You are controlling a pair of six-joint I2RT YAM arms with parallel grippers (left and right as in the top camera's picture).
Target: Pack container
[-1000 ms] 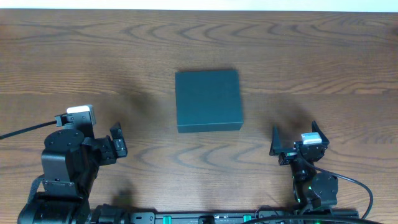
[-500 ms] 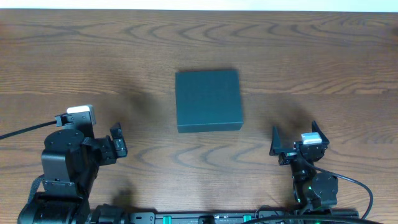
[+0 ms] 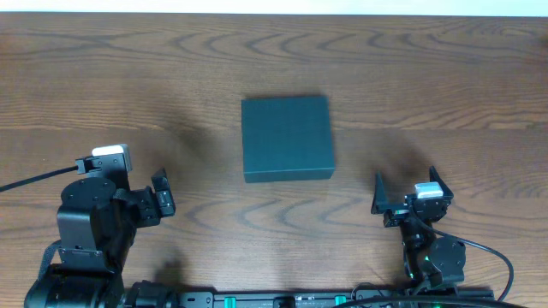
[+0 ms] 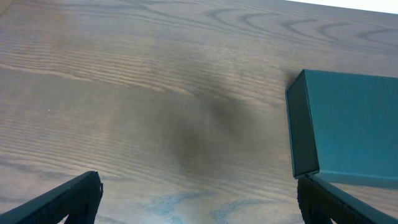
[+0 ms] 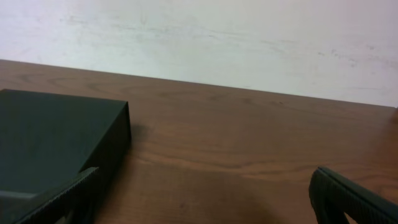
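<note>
Dark teal-black and matte, the square rigid container (image 3: 286, 138) is sitting closed, its lid lying flat, near the middle of the brown wood-grain table (image 3: 445, 77). I am holding my left gripper (image 4: 198, 198) with its two black fingers spread as wide as they go, gripping nothing, only table showing between them. In that wrist's view the container is lying off to the right, its near corner just beyond one finger (image 4: 336, 202). I am holding my right gripper (image 3: 407, 185) just as wide, and it is gripping nothing either. From its wrist the container is lying to the left, its side wall standing behind the other finger (image 5: 68, 196). Whether the two are touching I cannot tell there, but from overhead the gripper is standing apart from the box, nearer the table's front edge and off to its right. My two arms are sitting at that front edge, one on either side of the container.
</note>
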